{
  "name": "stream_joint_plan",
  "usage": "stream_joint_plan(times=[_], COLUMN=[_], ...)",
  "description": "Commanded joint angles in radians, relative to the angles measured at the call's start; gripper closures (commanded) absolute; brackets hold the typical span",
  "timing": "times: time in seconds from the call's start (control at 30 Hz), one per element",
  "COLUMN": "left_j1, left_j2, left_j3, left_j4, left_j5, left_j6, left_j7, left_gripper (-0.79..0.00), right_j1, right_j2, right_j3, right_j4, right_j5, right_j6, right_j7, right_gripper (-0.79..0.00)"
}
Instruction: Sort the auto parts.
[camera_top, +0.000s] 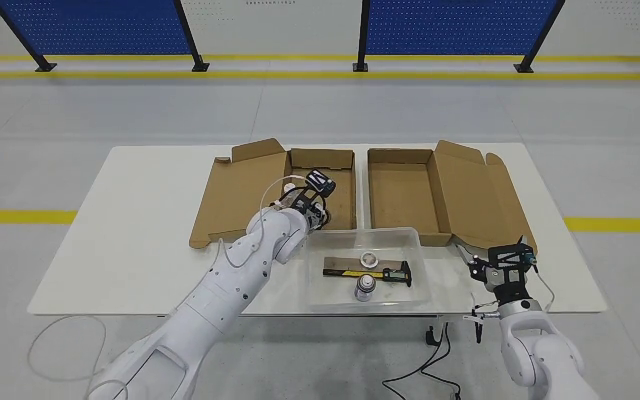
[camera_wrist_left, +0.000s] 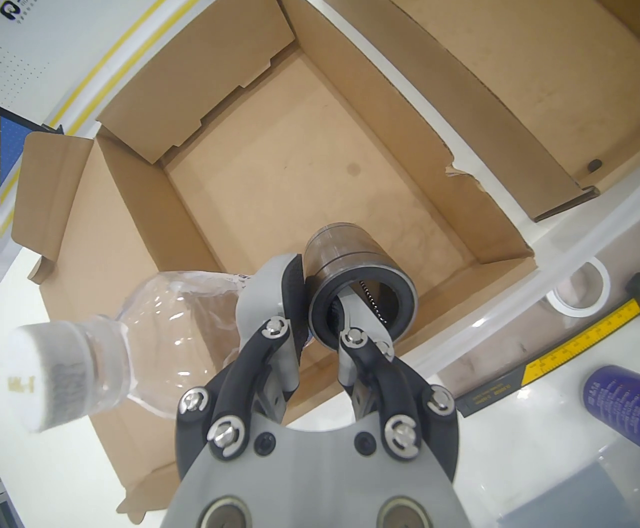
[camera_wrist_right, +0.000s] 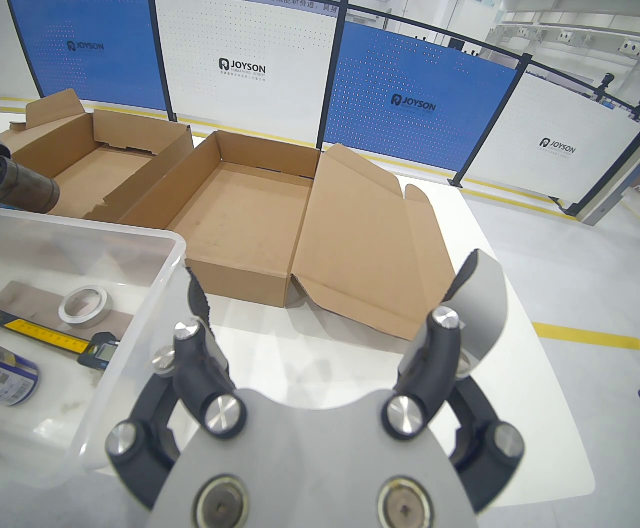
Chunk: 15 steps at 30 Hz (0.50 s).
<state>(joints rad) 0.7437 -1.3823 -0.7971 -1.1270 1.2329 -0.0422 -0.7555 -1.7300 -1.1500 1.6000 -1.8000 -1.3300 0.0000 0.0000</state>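
The left tool (camera_wrist_left: 322, 302) is clamping a bearing (camera_wrist_left: 350, 250), one finger inside its bore, holding it over the left box (camera_wrist_left: 300, 165). The right tool (camera_wrist_right: 332, 280) is hanging spread apart above the worktop (camera_wrist_right: 310, 345), beside the bin (camera_wrist_right: 172, 245).

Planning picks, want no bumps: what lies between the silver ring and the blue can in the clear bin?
A yellow-scaled caliper, lying across between the silver ring and the blue can; clearest in the right wrist view.
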Motion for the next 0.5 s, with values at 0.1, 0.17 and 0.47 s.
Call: stream_joint_plan(times=[0.1, 0.17, 0.47], left_j1=[-0.001, -0.004, -0.006], left_j2=[-0.005, -0.007, -0.017], left_j3=[-0.002, 0.002, -0.001], left_j4=[0.009, 0.015, 0.026], left_j5=[0.005, 0.026, 0.039], left_j6=[-0.004, -0.006, -0.017], left_j7=[-0.012, -0.013, 0.000], left_gripper=[-0.055, -0.068, -0.142], right_j1=[0.000, 0.000, 0.000], right_j2=[0.000, 0.000, 0.000], right_j3=[0.000, 0.000, 0.000], right_j4=[0.000, 0.000, 0.000], right_j5=[0.000, 0.000, 0.000], right_j6=[0.000, 0.000, 0.000], right_j7=[0.000, 0.000, 0.000], right_gripper=[-0.785, -0.785, -0.785])
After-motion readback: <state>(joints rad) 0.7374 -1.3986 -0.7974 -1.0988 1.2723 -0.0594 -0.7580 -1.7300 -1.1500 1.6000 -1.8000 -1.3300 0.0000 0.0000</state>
